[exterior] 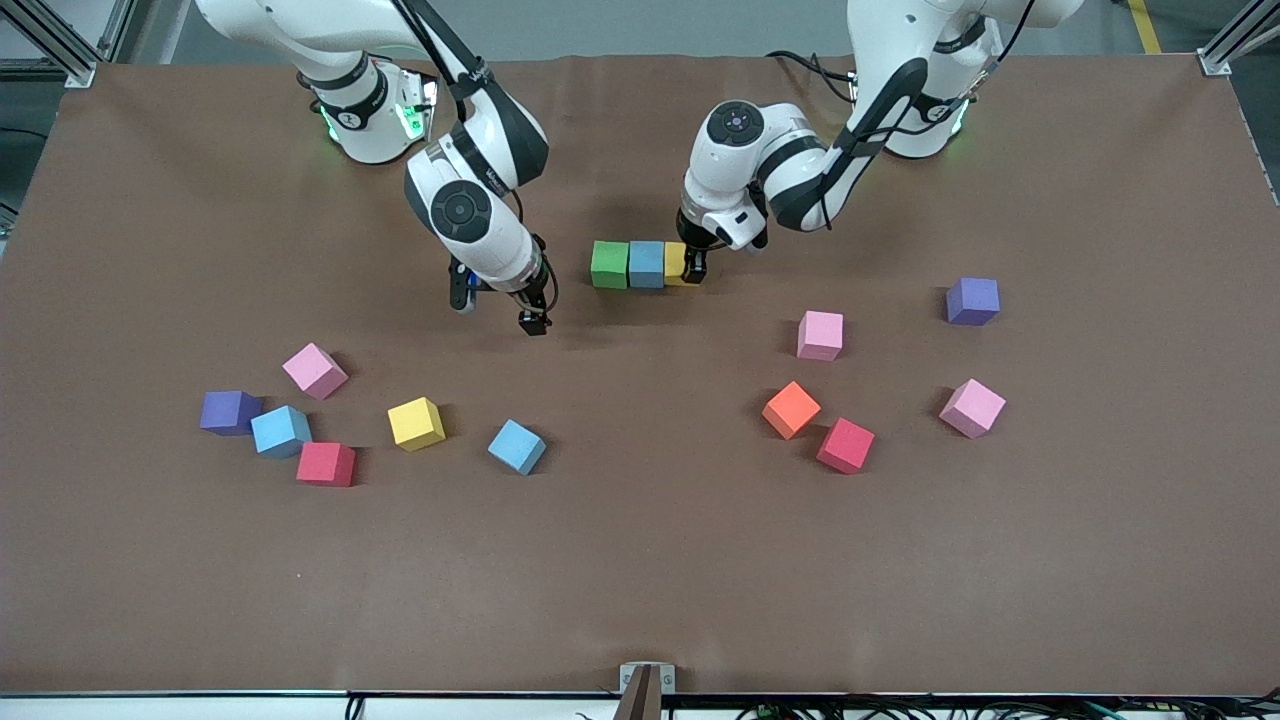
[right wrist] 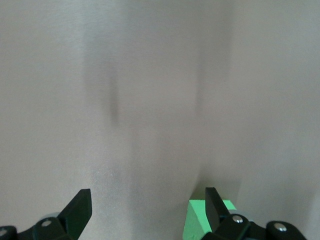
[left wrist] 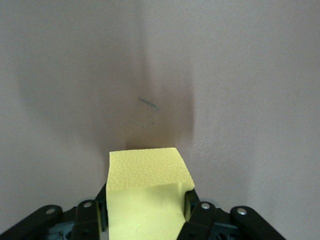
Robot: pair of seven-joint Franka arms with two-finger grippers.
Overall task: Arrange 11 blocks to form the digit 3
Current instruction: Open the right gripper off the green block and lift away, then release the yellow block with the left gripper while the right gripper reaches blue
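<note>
I see the left gripper (exterior: 693,270) down at the table (exterior: 640,580), clenched on a yellow block (left wrist: 145,195) that sits at the end of a short row: green block (exterior: 609,264), blue block (exterior: 646,264), then the yellow one, all touching, the yellow toward the left arm's end.

My right gripper (exterior: 500,300) moves beside the row on the green block's side, fingers spread wide and holding nothing.

The other blocks lie scattered nearer the front camera. Toward the right arm's end I count pink, two blue, red and yellow ones beside a purple cube (exterior: 230,412). Toward the left arm's end are two pink, an orange and a red one, plus another purple cube (exterior: 973,301).
</note>
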